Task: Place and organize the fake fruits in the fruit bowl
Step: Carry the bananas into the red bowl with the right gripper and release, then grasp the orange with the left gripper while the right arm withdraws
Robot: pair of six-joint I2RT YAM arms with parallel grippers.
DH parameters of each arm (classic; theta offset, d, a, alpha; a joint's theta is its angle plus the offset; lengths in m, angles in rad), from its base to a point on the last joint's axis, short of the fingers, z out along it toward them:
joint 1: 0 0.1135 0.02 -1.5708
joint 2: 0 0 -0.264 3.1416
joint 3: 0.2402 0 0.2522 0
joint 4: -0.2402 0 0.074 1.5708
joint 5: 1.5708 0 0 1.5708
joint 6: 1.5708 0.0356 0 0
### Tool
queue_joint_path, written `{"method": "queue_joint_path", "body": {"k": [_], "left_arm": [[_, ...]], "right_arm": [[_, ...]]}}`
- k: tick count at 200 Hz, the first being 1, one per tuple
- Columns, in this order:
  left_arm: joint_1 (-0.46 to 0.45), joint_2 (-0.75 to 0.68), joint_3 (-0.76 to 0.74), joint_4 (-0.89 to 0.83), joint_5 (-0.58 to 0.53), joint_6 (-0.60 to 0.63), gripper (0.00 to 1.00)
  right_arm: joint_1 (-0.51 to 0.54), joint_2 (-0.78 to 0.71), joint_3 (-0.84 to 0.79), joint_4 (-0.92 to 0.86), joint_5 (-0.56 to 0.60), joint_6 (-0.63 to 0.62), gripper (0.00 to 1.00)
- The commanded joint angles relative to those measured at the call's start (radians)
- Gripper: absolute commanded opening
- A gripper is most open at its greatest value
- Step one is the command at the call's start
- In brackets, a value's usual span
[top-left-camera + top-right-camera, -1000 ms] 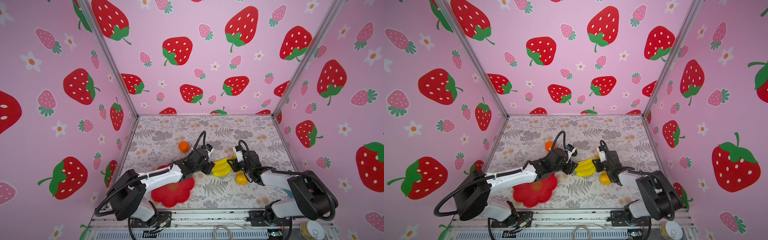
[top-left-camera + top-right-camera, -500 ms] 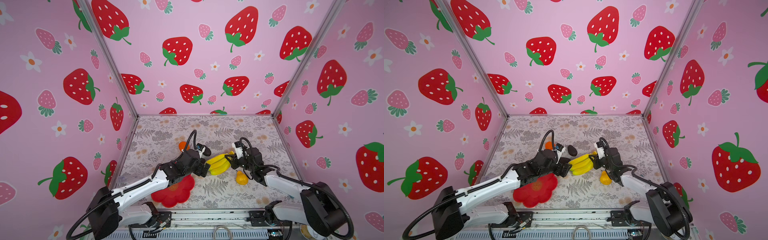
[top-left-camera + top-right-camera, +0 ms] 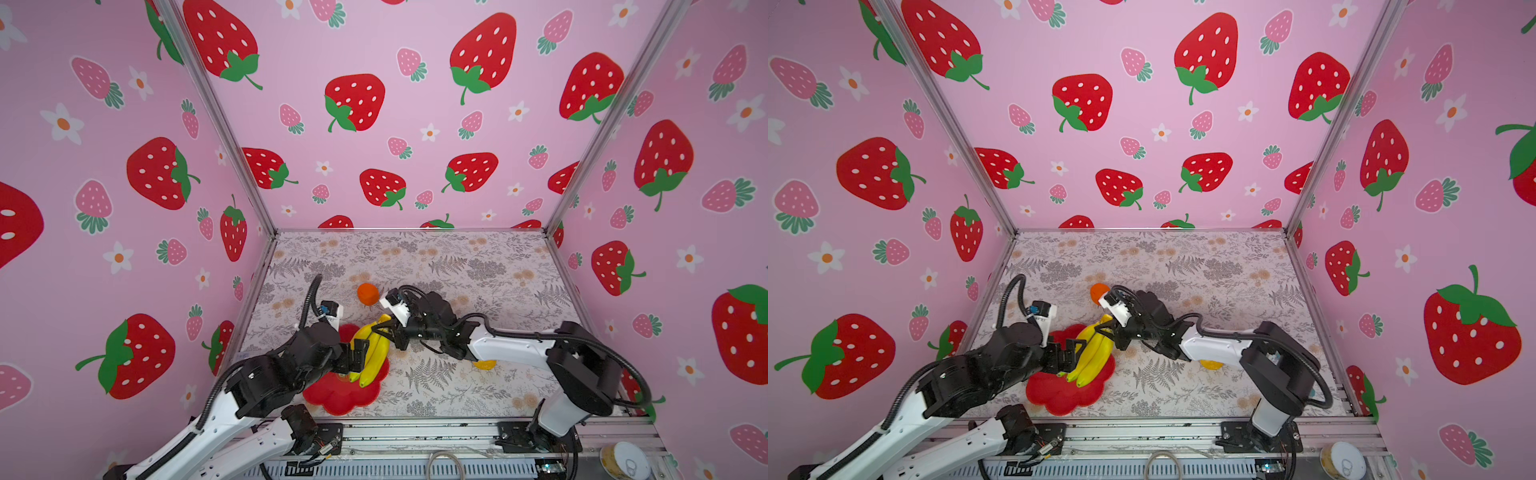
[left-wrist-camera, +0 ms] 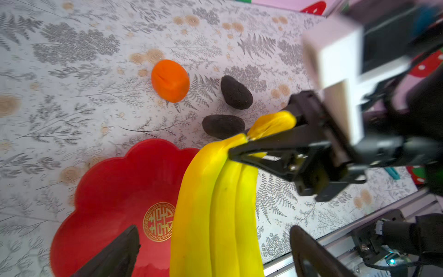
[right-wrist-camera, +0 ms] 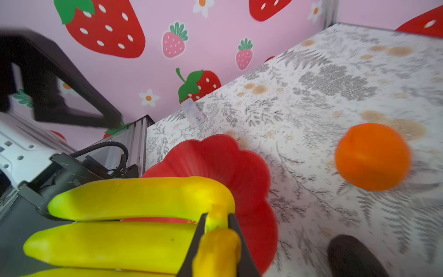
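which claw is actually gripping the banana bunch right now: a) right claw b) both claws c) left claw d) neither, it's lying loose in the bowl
a: the right claw is shut on the stem of the banana bunch, while the left claw is open, with a finger on either side of the bunch.

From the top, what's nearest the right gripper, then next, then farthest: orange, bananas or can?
1. Bananas: pinched by the right gripper, over the red bowl.
2. Orange: just behind it, on the table.
3. Can: far off, at the front right corner.
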Motion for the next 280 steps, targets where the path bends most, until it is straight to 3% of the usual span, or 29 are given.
{"method": "queue_joint_path", "body": {"k": [1,46,94,112,161,180,197,231,250,262,280], "left_arm": [[0.002,-0.047,0.077,-0.211,-0.116,-0.068,0.99],[0.001,-0.078,0.098,-0.264,-0.167,-0.068,0.99],[0.001,-0.098,0.064,-0.214,-0.181,-0.073,0.99],[0.001,-0.103,0.055,-0.193,-0.187,-0.070,0.99],[0.001,-0.099,0.065,-0.175,-0.211,-0.051,0.99],[0.001,-0.077,0.090,-0.145,-0.236,-0.006,0.99],[0.001,-0.040,0.109,-0.070,-0.259,0.061,0.99],[0.012,0.182,0.233,0.022,-0.381,0.181,0.99],[0.040,0.339,0.347,0.024,-0.413,0.206,0.99],[0.089,0.408,0.379,0.082,-0.370,0.244,0.99],[0.277,0.478,0.358,0.215,-0.097,0.264,0.99]], "right_arm": [[0.043,0.101,0.081,0.027,0.025,0.015,0.00],[0.118,0.282,0.280,-0.124,0.175,-0.039,0.00],[0.133,0.321,0.298,-0.168,0.279,-0.060,0.00],[0.133,0.328,0.304,-0.180,0.295,-0.066,0.05],[0.133,0.299,0.308,-0.175,0.295,-0.078,0.40],[0.133,0.261,0.307,-0.179,0.283,-0.080,0.56],[0.132,0.201,0.295,-0.195,0.283,-0.086,0.63],[0.129,0.028,0.191,-0.209,0.342,-0.097,0.81],[0.110,-0.081,0.101,-0.211,0.356,-0.076,0.85],[0.092,-0.160,0.022,-0.204,0.362,-0.054,0.87],[0.057,-0.286,-0.110,-0.192,0.385,-0.024,0.91]]}}
